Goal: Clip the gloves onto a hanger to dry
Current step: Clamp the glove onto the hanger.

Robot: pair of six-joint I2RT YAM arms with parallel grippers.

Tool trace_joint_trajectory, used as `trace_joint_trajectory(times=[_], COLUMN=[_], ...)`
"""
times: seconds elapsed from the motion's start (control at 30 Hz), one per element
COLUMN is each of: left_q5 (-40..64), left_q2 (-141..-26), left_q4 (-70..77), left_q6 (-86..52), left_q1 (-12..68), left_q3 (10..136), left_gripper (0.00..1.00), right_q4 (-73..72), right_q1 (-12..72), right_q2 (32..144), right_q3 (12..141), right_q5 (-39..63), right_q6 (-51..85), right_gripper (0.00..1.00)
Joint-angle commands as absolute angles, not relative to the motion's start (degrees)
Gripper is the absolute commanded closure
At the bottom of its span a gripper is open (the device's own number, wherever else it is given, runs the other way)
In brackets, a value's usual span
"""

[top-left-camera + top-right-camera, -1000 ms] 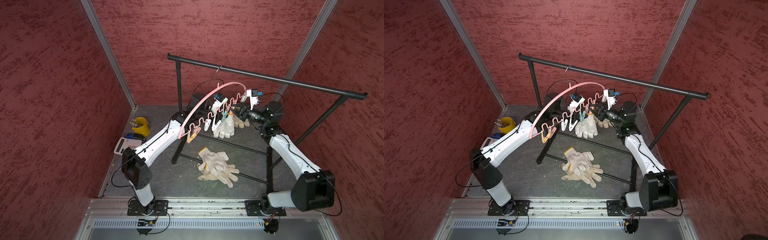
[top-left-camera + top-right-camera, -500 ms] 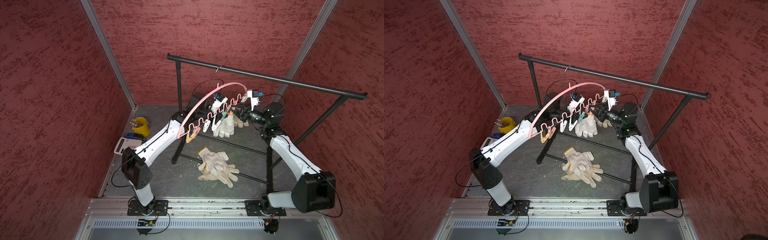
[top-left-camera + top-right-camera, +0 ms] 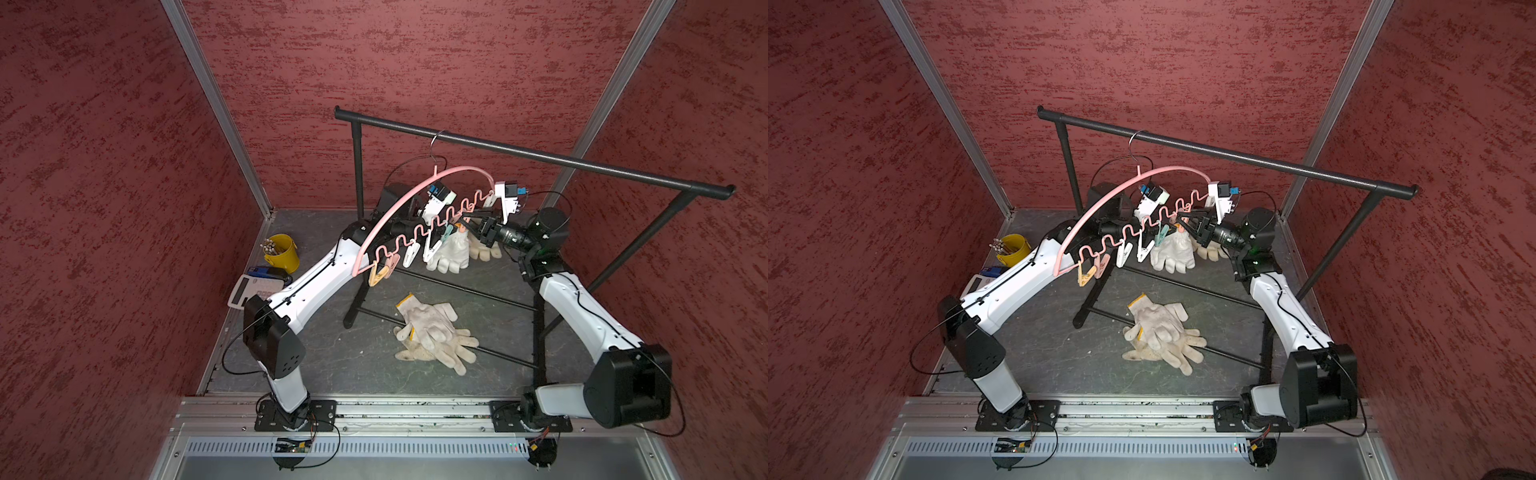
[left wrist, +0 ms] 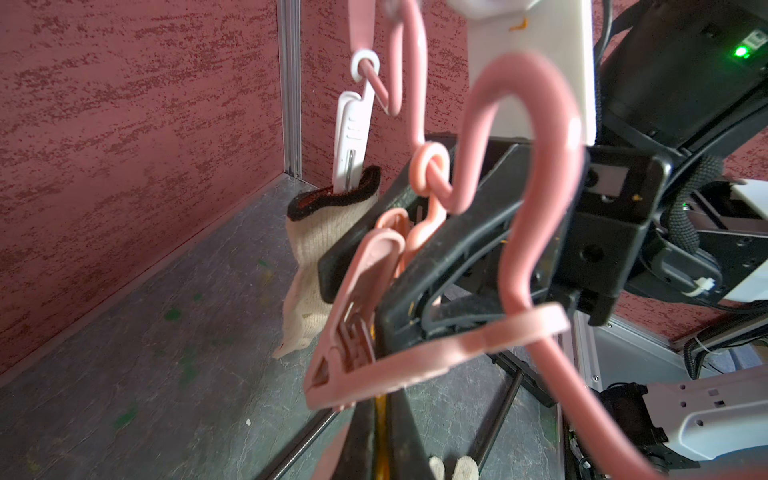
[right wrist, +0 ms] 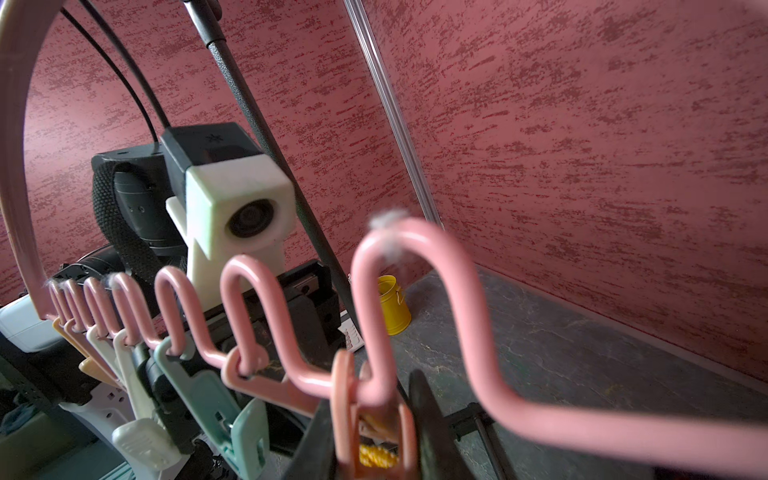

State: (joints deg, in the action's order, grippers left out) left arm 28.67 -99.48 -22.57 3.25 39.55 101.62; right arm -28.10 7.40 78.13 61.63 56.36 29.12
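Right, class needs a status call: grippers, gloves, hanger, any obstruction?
Left gripper shut on yellow-cuffed glove. Right gripper squeezing pink clothespin on the hanger, cuff at its mouth. One dark-cuffed glove clipped; pile on floor. Nothing blocking.

No text, label, brand or number can be read in any view. Markings on the white calculator (image 3: 246, 293) at the far left are too small to be made out.

Pink hanger (image 5: 623, 434), cream gloves (image 3: 432, 332), seemingly yellow-edged.
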Motion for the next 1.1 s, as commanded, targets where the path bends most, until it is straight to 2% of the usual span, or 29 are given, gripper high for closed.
trace_joint_trajectory(times=[0.0,0.1,0.33,0.47,0.6,0.73,0.9,1.07], left_q5=[30.3,30.4,27.7,26.3,23.7,19.6,11.1,6.3], left_q2=[-99.7,-99.4,-98.9,-98.8,-98.7,-98.1,-94.7,-90.8], left_q4=[-21.4,-21.5,-21.0,-20.4,-19.4,-17.2,-12.7,-11.2], left_q6=[2.6,2.3,0.1,-1.0,-2.2,-3.5,-5.9,-5.4], left_q1=[39.8,39.9,39.9,39.9,39.8,39.7,38.9,37.8], left_q3=[103.8,103.5,101.1,100.2,99.5,97.7,91.9,88.2], left_gripper=[1.0,1.0,1.0,0.96,0.84,0.66,0.39,0.37], right_q4=[-30.0,-29.6,-25.0,-23.1,-21.0,-17.9,-14.9,-14.0], right_q1=[7.3,7.2,7.1,7.0,6.7,6.4,5.9,5.7], right_q2=[76.7,76.7,76.2,75.5,74.7,73.5,71.5,70.1], right_q3=[60.7,60.8,61.5,61.3,61.4,61.4,60.3,59.1], right_q5=[57.0,56.4,53.7,52.3,51.0,48.5,46.1,45.2], right_q6=[29.0,28.8,26.5,25.7,24.6,23.4,22.2,22.2], right_gripper=[0.9,0.87,0.66,0.56,0.45,0.33,0.29,0.28])
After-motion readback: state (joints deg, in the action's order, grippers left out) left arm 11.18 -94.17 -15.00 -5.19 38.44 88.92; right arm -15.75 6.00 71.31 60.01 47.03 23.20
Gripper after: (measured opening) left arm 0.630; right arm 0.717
